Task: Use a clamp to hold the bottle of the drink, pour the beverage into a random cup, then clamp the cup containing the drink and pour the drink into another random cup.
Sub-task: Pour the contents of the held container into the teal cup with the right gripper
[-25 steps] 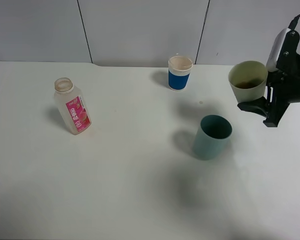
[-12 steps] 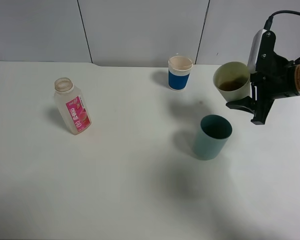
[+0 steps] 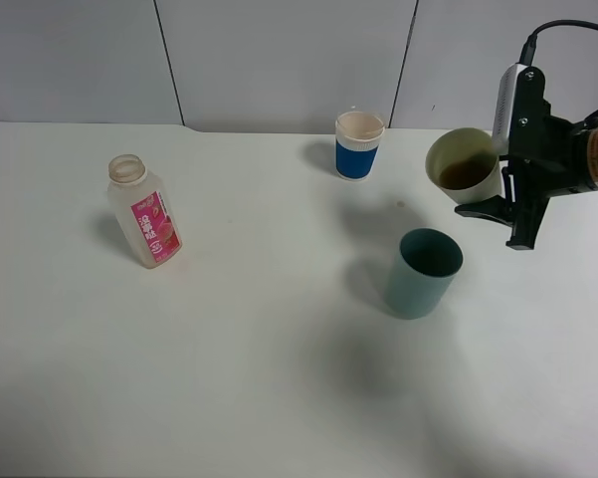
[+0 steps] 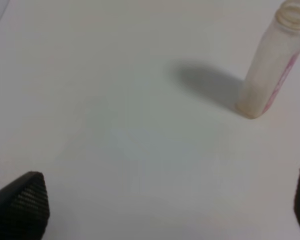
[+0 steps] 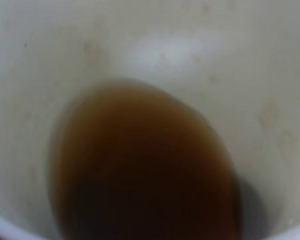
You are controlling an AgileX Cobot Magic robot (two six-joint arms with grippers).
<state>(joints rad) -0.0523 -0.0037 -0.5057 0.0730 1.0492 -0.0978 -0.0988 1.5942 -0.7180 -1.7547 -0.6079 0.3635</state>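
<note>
My right gripper [image 3: 486,195] is shut on the pale yellow-green cup [image 3: 465,167] and holds it in the air, tipped toward the left. The cup hangs just above and to the right of the dark teal cup [image 3: 423,272], which stands upright on the table. The brown beverage [image 3: 464,175] pools in the held cup, and the right wrist view is filled by the beverage [image 5: 145,170] and the cup's inner wall [image 5: 199,55]. The bottle [image 3: 145,214] stands uncapped at the far left. In the left wrist view the bottle [image 4: 269,70] is well beyond my open left gripper [image 4: 162,205].
A blue cup with a white rim [image 3: 358,145] stands at the back of the white table [image 3: 229,378], left of the held cup. Grey wall panels run behind the table. The left arm does not show in the high view.
The right gripper carried the yellow-green cup left, toward the teal cup, and tipped its mouth further to the left. The bottle and the other cups stayed put.
</note>
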